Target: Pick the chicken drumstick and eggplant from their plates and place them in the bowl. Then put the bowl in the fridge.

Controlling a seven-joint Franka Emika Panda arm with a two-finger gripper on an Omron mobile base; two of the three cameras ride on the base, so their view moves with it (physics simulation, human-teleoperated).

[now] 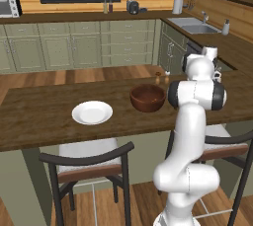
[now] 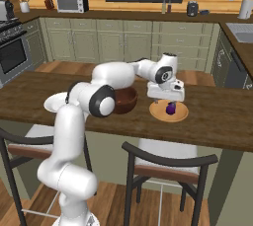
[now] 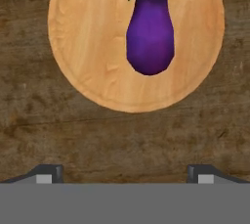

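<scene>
A glossy purple eggplant (image 3: 150, 32) with a green cap lies on the tan-orange plate (image 3: 93, 47) on the wooden counter. My gripper (image 3: 125, 173) hovers just above that plate, open, with nothing between its fingertips (image 3: 49, 173). From the right base view, the gripper (image 2: 166, 100) hangs right over the eggplant (image 2: 170, 107) and its plate (image 2: 180, 115). The dark wooden bowl (image 1: 147, 96) stands left of them, and the white plate (image 1: 92, 112) further left is bare. My arm partly covers the bowl (image 2: 126, 100). The chicken drumstick and the fridge are out of view.
Two small shakers (image 1: 162, 78) stand behind the bowl. Chairs (image 1: 89, 163) are tucked under the counter's near edge. A sink (image 1: 193, 25) sits on the far right counter, and a stove (image 2: 12, 47) at the far left.
</scene>
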